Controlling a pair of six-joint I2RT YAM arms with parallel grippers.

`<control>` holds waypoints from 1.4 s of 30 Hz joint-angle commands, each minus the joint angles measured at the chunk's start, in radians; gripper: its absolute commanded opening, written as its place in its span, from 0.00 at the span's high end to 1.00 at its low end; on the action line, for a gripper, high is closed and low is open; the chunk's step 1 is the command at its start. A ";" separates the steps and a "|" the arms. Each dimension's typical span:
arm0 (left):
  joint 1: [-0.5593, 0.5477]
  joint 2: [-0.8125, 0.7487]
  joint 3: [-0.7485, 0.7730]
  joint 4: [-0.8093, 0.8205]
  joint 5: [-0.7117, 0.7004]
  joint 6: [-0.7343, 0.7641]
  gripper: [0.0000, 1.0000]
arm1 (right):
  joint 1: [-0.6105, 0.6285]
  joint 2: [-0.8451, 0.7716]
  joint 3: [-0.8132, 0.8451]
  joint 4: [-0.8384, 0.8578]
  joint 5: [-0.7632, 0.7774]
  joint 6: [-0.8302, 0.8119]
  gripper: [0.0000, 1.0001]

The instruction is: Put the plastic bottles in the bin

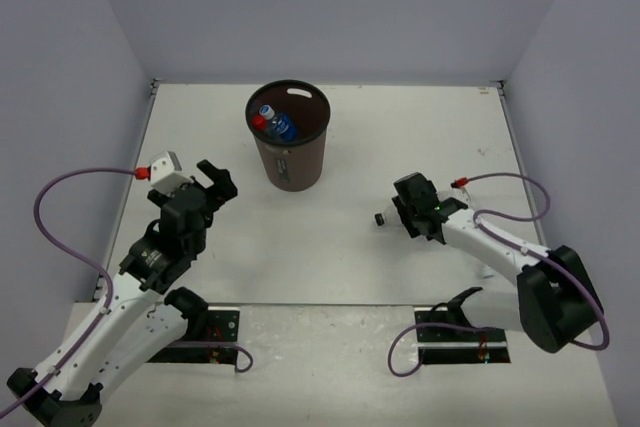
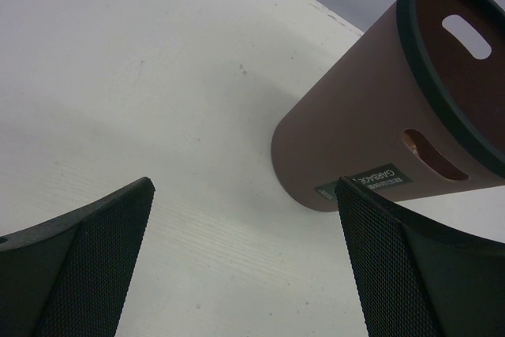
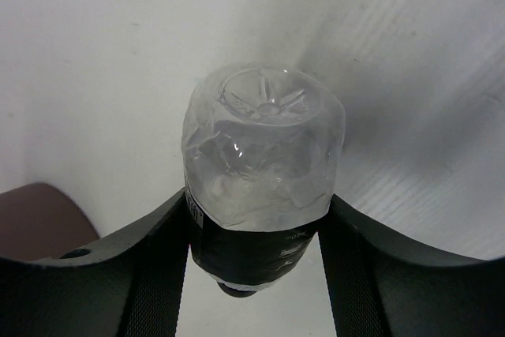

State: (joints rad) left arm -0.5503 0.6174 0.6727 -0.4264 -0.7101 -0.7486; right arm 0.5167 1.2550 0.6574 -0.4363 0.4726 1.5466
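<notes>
At least two bottles (image 1: 275, 123) lie in the bin (image 1: 300, 175); the right gripper (image 3: 256, 203) clamps the black-labelled bottle (image 3: 260, 144), the left gripper (image 2: 245, 187) gapes empty

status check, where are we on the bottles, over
Left gripper open, near the bin. Right gripper shut on black-label bottle. Blue-label bottle already in bin. Nothing standing between right gripper and bin.

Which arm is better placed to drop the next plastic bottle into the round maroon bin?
Right. The right tool grips the clear plastic bottle with the black label on the white table, while the left tool hangs open and empty, facing the round maroon plastic bin.
</notes>
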 commanded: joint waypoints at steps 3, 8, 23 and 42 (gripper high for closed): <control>0.003 0.000 -0.009 0.037 -0.010 -0.009 0.00 | 0.003 -0.234 0.185 0.395 0.020 -0.761 0.59; 0.003 0.010 -0.005 0.038 -0.002 -0.008 0.00 | 0.059 -0.184 0.415 0.505 -0.182 -1.186 0.59; 0.003 0.003 0.005 0.024 0.005 -0.008 0.00 | 0.207 0.412 1.111 0.335 -0.295 -1.404 0.54; 0.003 0.061 -0.003 0.062 0.039 -0.001 0.00 | 0.194 0.199 0.828 0.217 -0.190 -1.269 0.01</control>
State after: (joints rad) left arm -0.5503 0.6706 0.6727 -0.4224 -0.6755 -0.7481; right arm 0.7218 1.6290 1.6053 -0.1933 0.1831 0.2336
